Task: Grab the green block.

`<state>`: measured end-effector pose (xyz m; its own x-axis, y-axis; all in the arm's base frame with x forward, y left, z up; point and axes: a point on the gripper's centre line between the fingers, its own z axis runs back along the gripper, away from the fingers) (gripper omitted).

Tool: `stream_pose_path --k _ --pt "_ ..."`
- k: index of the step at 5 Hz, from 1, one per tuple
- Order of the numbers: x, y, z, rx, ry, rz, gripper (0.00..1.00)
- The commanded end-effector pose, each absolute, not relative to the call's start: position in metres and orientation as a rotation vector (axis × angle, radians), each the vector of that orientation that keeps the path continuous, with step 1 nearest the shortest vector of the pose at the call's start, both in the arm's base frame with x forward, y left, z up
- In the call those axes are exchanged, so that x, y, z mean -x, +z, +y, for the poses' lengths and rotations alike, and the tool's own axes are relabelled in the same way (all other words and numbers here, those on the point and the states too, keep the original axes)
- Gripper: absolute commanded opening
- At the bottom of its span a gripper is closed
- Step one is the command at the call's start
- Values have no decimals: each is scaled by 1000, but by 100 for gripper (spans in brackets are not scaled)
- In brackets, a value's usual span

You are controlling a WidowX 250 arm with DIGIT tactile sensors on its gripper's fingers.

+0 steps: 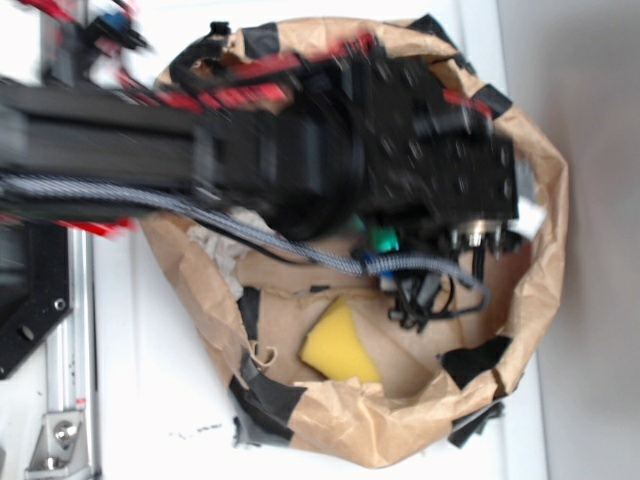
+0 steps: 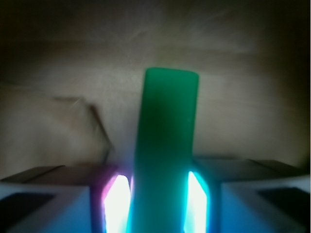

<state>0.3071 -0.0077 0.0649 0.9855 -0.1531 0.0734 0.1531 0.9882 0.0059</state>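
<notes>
The green block (image 2: 165,145) is a smooth, flat, bright-green brick. In the wrist view it stands lengthwise up the middle, its far end over brown paper. My gripper (image 2: 159,196) is shut on its near half, and a glowing pad (image 2: 118,201) presses against each long side. In the exterior view only a small patch of the green block (image 1: 383,238) shows beneath the black arm (image 1: 400,150), which hides the fingers.
The arm reaches into a crumpled brown paper bag (image 1: 535,290) patched with black tape. A yellow sponge wedge (image 1: 340,345) lies on the bag floor near the front. A black cable (image 1: 300,250) trails across. A metal rail (image 1: 75,340) runs along the left.
</notes>
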Motion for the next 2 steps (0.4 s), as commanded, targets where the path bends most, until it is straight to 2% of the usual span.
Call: stream_pose_path --k 1,2 --pt "-290 189 1 18 -163 -193 0" --pt "-280 216 -13 0 -264 -158 0"
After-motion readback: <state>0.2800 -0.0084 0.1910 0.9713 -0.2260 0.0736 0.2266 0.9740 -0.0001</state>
